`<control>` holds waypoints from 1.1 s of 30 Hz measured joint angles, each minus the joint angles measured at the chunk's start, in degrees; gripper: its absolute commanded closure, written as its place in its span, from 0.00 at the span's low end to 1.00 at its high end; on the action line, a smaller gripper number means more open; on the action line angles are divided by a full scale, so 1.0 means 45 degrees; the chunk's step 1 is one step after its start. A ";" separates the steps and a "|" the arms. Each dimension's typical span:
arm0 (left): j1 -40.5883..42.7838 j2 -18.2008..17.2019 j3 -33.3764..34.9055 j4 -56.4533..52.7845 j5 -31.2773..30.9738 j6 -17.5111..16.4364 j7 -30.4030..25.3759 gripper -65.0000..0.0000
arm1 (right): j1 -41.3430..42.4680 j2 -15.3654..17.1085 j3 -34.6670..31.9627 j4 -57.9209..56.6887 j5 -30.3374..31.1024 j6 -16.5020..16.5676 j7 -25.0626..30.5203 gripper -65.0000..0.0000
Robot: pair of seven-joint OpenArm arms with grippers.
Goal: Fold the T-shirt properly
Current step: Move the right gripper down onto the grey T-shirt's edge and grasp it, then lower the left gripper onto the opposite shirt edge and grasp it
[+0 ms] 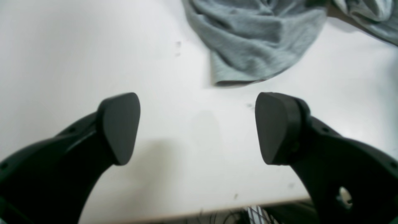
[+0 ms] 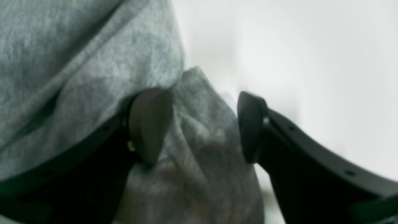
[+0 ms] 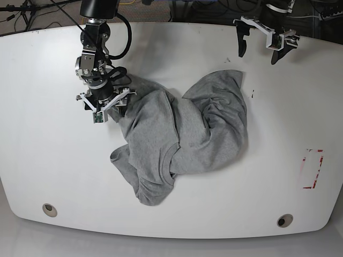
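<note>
The heather-grey T-shirt (image 3: 182,134) lies crumpled in the middle of the white table (image 3: 43,160), its ribbed neck near the front; no lettering shows. My right gripper (image 3: 105,107) is at the shirt's upper-left edge. In the right wrist view the right gripper (image 2: 199,127) is open, with a bunched fold of the shirt (image 2: 202,149) between the jaws and one finger (image 2: 152,124) against the cloth. My left gripper (image 3: 259,55) is open and empty near the far edge, apart from the shirt. In the left wrist view the left gripper (image 1: 197,127) hovers over bare table short of a shirt edge (image 1: 255,40).
A red-outlined rectangle (image 3: 312,168) is marked at the table's right side. Two round holes (image 3: 49,210) (image 3: 284,220) sit near the front edge. Cables lie beyond the far edge. The table edge (image 1: 199,211) runs just behind the left gripper.
</note>
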 measured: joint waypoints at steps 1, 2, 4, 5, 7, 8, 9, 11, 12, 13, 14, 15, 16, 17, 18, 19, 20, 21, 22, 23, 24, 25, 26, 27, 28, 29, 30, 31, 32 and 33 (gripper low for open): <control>-0.0117 -0.0005 0.0000 0.0005 0.0000 0.0024 -0.0005 0.16 | 0.0010 0.0000 0.0000 -0.0087 0.0005 0.0000 0.0068 0.44; -0.0165 -0.0010 0.0000 0.0005 0.0000 0.0024 -0.0005 0.15 | 0.0044 0.0000 0.0000 -0.0165 0.0005 -0.0005 0.0160 0.44; -0.0267 -0.0010 0.0000 0.0005 0.0000 0.0029 0.0000 0.15 | 0.0073 0.0000 0.0000 -0.0257 0.0005 -0.0005 0.0248 0.49; -0.0296 -0.0005 0.0000 0.0005 0.0005 0.0044 0.0010 0.15 | 0.0073 0.0000 0.0000 -0.0277 0.0000 -0.0005 0.0277 0.52; -0.0355 -0.0005 0.0024 0.0005 0.0000 0.0078 0.0024 0.15 | 0.0073 -0.0005 0.0000 -0.0311 -0.0005 -0.0015 0.0330 0.66; -0.0398 0.0000 0.0029 0.0005 0.0000 0.0078 0.0019 0.15 | 0.0068 -0.0010 -0.0005 -0.0330 0.0010 -0.0049 0.0374 0.77; -0.0466 0.0010 0.0044 0.0005 0.0000 0.0073 0.0024 0.15 | 0.0068 -0.0039 -0.0053 -0.0330 0.0010 -0.0063 0.0398 0.83; -0.0607 0.0019 0.0141 0.0005 0.0000 0.0073 0.0151 0.15 | 0.0068 -0.0029 -0.0243 -0.0340 0.0024 -0.0092 0.0423 1.00; -0.0695 0.0019 0.0223 0.0005 0.0000 0.0073 0.0160 0.15 | 0.0068 -0.0029 -0.0359 -0.0340 0.0073 -0.0087 0.0418 1.00; -0.0767 0.0019 0.0277 0.0005 0.0000 0.0092 0.0170 0.15 | 0.0063 -0.0049 -0.0476 -0.0340 0.0073 -0.0092 0.0427 1.00; -0.0874 0.0010 0.0335 0.0005 0.0000 0.0107 0.0243 0.15 | 0.0063 -0.0063 -0.0544 -0.0340 0.0068 -0.0092 0.0432 1.00; -0.0928 0.0005 0.0350 0.0005 0.0000 0.0058 0.0325 0.15 | 0.0073 -0.0112 -0.0602 -0.0335 0.0053 -0.0097 0.0418 0.97; -0.1010 0.0000 0.0379 0.0010 -0.0015 -0.0015 0.0525 0.15 | 0.0073 -0.0131 -0.0627 -0.0321 0.0058 -0.0092 0.0418 0.98; -0.1132 0.0005 0.0408 0.0019 0.0000 0.0000 0.0738 0.15 | 0.0063 -0.0151 -0.0670 -0.0311 0.0053 -0.0097 0.0413 0.99; -0.1214 0.0024 0.0403 0.0019 -0.0010 0.0024 0.1078 0.15 | 0.0024 -0.0146 -0.0675 -0.0253 0.0058 -0.0092 0.0413 1.00; -0.1409 0.0044 0.0403 0.0019 -0.0005 0.0078 0.1399 0.15 | -0.0019 -0.0146 -0.0690 -0.0180 0.0063 -0.0083 0.0384 1.00; -0.1574 0.0034 0.0442 -0.0010 0.0000 0.0083 0.1690 0.15 | -0.0097 -0.0146 -0.0719 -0.0049 0.0058 -0.0083 0.0228 1.00; -0.1778 0.0029 0.0554 -0.0039 -0.0005 0.0097 0.1899 0.15 | -0.0155 -0.0146 -0.0719 0.0058 0.0068 -0.0063 0.0228 1.00; -0.1909 0.0024 0.0607 -0.0049 -0.0010 0.0117 0.2127 0.15 | -0.0223 -0.0146 -0.0719 0.0170 0.0053 -0.0049 0.0180 1.00; -0.2093 0.0029 0.0695 -0.0068 -0.0097 0.0117 0.2341 0.15 | -0.0277 -0.0151 -0.0719 0.0282 0.0053 -0.0049 0.0107 1.00; -0.2268 0.0034 0.0753 -0.0068 -0.0262 0.0112 0.2526 0.15 | -0.0330 -0.0151 -0.0719 0.0374 0.0049 -0.0053 0.0015 1.00; -0.2458 0.0034 0.0787 -0.0068 -0.0476 0.0102 0.2686 0.15 | -0.0374 -0.0160 -0.0719 0.0461 0.0019 -0.0044 -0.0063 1.00; -0.2613 0.0029 0.0792 -0.0068 -0.0782 -0.0015 0.2924 0.15 | -0.0432 -0.0189 -0.0719 0.0573 -0.0039 -0.0049 -0.0121 1.00; -0.2730 0.0044 0.0792 -0.0063 -0.1020 -0.0029 0.3109 0.15 | -0.0510 -0.0199 -0.0719 0.0656 -0.0034 -0.0049 -0.0141 1.00; -0.2885 0.0039 0.0782 -0.0058 -0.1360 0.0005 0.3371 0.15 | -0.0529 -0.0199 -0.0729 0.0738 -0.0034 -0.0044 -0.0185 1.00; -0.3007 0.0039 0.0772 -0.0073 -0.1724 0.0044 0.3847 0.15 | -0.0607 -0.0189 -0.0733 0.0874 -0.0034 -0.0044 -0.0291 1.00; -0.3177 0.0044 0.0753 -0.0083 -0.1923 0.0083 0.4197 0.15 | -0.0685 -0.0185 -0.0729 0.0952 -0.0029 -0.0039 -0.0321 1.00; -0.3439 0.0034 0.0724 -0.0097 -0.2215 0.0092 0.4507 0.15 | -0.0724 -0.0180 -0.0733 0.1015 -0.0039 -0.0044 -0.0350 1.00; -0.3541 0.0029 0.0714 -0.0160 -0.2438 0.0073 0.4804 0.15 | -0.0787 -0.0185 -0.0733 0.1103 -0.0039 -0.0044 -0.0384 1.00; -0.3774 0.0029 0.0699 -0.0228 -0.2569 0.0078 0.4988 0.15 | -0.0835 -0.0189 -0.0729 0.1185 -0.0034 -0.0044 -0.0413 1.00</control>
